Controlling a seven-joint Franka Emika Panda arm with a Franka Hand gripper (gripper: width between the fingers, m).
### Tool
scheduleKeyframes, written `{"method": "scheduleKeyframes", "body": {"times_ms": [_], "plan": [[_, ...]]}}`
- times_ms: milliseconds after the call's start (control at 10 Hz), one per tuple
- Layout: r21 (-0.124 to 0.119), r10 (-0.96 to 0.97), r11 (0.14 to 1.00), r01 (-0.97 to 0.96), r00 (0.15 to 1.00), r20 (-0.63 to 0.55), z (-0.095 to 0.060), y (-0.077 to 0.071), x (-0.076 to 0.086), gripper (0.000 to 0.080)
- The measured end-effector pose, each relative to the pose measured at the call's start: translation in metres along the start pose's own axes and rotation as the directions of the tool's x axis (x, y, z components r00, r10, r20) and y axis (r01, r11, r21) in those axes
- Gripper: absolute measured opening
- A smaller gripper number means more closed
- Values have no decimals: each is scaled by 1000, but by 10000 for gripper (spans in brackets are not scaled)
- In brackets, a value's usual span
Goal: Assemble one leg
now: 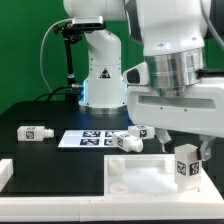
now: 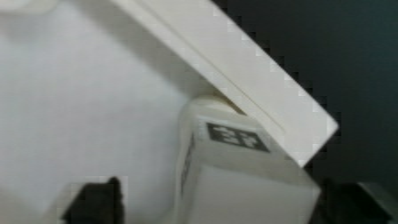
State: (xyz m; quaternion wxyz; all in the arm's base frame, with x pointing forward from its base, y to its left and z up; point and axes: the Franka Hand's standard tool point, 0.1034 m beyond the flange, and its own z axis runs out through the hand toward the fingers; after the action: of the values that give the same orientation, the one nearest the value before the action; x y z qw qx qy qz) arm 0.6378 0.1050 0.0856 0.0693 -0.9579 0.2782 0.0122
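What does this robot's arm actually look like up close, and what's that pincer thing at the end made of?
The arm is built from glossy white rounded shells joined by a ribbed silver metal ring. Its white base carries a small triangular mark and glows blue low down. A pale cable runs up a stand behind it. The pincer shows dark, blackish fingertips in the wrist view.

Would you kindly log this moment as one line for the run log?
gripper: open around leg | leg: upright at corner of white panel | three legs loose by marker board
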Motion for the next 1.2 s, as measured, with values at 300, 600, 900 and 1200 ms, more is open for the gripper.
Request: {"method": "scheduleKeyframes", "body": {"times_ms": [300, 600, 900, 1200], "plan": [[1, -312, 950, 312, 950, 11, 6, -3, -1, 643], [-11, -563, 827, 563, 827, 8, 6, -2, 0, 649], [-50, -712, 702, 710, 702, -20, 7, -6, 3, 649], [-46, -630, 776, 629, 776, -25, 7, -6, 3, 285]]}}
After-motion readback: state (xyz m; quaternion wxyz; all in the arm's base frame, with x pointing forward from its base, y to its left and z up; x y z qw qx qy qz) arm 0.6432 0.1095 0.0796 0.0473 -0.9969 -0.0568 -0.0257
